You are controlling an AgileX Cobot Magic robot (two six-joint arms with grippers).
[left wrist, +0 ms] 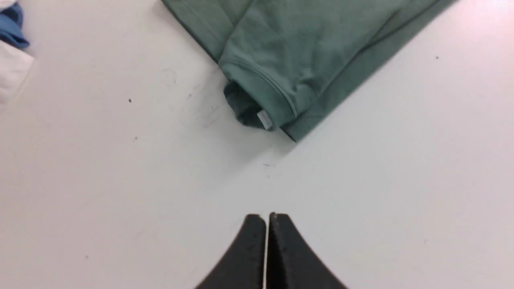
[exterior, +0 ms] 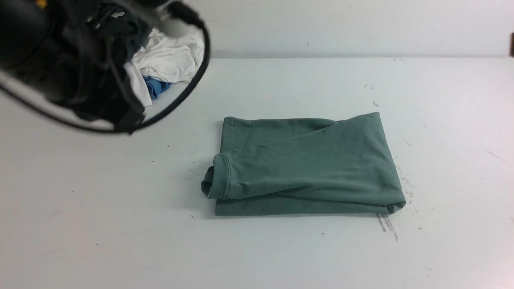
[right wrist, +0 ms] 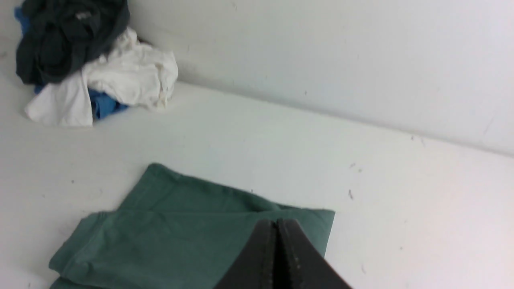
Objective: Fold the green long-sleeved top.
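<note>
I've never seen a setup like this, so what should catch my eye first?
The green top lies folded into a neat rectangle mid-table. A heap of dark, white and blue clothes sits in the far left corner by the wall. Both grippers, left and right, are shut and hold nothing.

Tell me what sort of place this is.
Probably a lab bench for robot laundry-folding trials: a bare, scuffed white table against a plain wall, one folded green long-sleeved top, and a heap of unfolded clothes waiting in the corner.

The green long-sleeved top (exterior: 309, 160) is matt knit cloth; the table (exterior: 80, 220) looks smooth, scuffed, perhaps laminate.
</note>
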